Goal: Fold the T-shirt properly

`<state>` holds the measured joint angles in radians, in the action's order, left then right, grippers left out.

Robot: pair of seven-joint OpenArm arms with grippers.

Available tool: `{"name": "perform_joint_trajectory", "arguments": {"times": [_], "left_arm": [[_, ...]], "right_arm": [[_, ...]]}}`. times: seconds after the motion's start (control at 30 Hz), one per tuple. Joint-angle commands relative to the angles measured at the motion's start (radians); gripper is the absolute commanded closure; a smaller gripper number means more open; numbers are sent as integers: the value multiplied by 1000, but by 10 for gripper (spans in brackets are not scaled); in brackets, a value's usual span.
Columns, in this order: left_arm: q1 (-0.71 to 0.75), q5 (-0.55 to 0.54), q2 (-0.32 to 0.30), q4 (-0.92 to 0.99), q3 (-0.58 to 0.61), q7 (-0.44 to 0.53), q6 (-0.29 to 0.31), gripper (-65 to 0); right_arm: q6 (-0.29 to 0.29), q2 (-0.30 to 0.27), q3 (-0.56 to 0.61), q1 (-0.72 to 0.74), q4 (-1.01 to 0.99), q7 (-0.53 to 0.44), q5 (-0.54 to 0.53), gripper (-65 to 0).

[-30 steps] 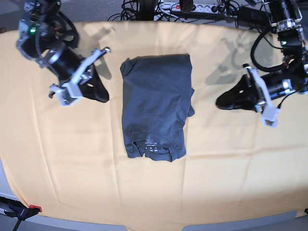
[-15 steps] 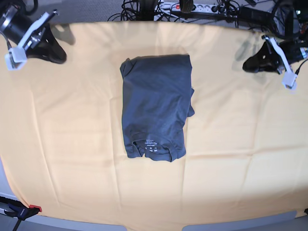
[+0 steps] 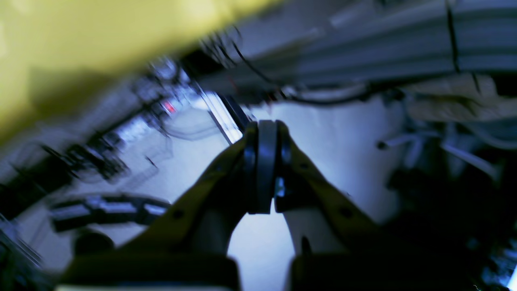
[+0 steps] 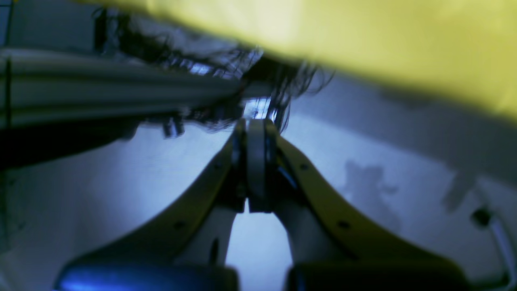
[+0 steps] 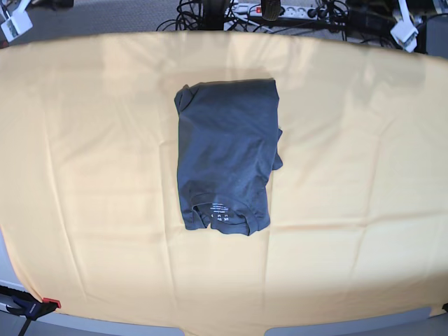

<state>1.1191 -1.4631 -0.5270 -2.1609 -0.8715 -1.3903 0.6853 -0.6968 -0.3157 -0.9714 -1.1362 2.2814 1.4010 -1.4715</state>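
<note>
On the yellow cloth (image 5: 84,175) in the base view, you see the T-shirt (image 5: 225,161) lying folded into a tall rectangle, about in the middle of the cloth. Its collar with the small white label is at the near end, and a little fabric sticks out at its right side. Beyond the far edge of the cloth there are cables and a power strip (image 5: 280,10). Only white pieces of the arms show at the two far corners, well apart from the T-shirt.

From the left wrist view, which is blurred, you see the left gripper (image 3: 264,169) with its jaws pressed together and nothing between them. The cloth is only a yellow band in the upper left.

From the right wrist view, also blurred, the right gripper (image 4: 255,165) is closed too and empty. The cloth fills the upper right.
</note>
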Motion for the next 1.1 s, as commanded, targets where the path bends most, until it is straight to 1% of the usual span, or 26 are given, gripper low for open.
{"name": "perform_joint_trajectory", "arguments": {"times": [0.0,0.13,0.23,0.27,0.3,0.33,0.37,0.5,0.57,0.7,0.8,0.9,1.0,1.07], "left_arm": [[48,-20,-7,-12,-8,-6,2,0],[157,-20,23,-2,-7,-6,3,0],[171,-20,59,40,2,-6,3,0],[171,-20,66,62,14,-6,3,0],[171,-20,68,87,33,-6,3,0],[171,-10,67,116,59,-6,3,0],[171,22,67,144,91,13,3,0],[140,195,67,275,257,122,2,0],[103,279,67,364,346,196,2,0],[-28,409,70,579,501,373,-5,0],[-149,532,101,750,593,508,-5,0],[-270,687,147,935,674,692,-5,0],[-390,861,187,1136,748,921,-5,0],[-470,983,211,1270,793,1067,-6,0]], "right_arm": [[-1,-17,-9,-43,-12,-5,-12,0],[-1,-41,27,-122,-127,-5,-12,0],[-1,-51,116,-135,-249,-5,-12,0],[-1,-53,154,-132,-290,-14,-12,0],[-1,-53,197,-130,-332,-43,-12,0],[-1,-54,240,-129,-373,-78,13,0],[-1,-56,284,-124,-412,-118,59,0],[-1,-88,457,-66,-568,-248,219,0],[-1,-95,534,-19,-647,-319,312,0],[-1,-95,671,91,-806,-520,513,0],[-1,-95,763,185,-931,-674,676,0],[-1,-95,853,282,-1062,-800,807,0],[3,-93,956,376,-1192,-946,909,0],[76,-87,1031,437,-1275,-1051,991,0]]}}
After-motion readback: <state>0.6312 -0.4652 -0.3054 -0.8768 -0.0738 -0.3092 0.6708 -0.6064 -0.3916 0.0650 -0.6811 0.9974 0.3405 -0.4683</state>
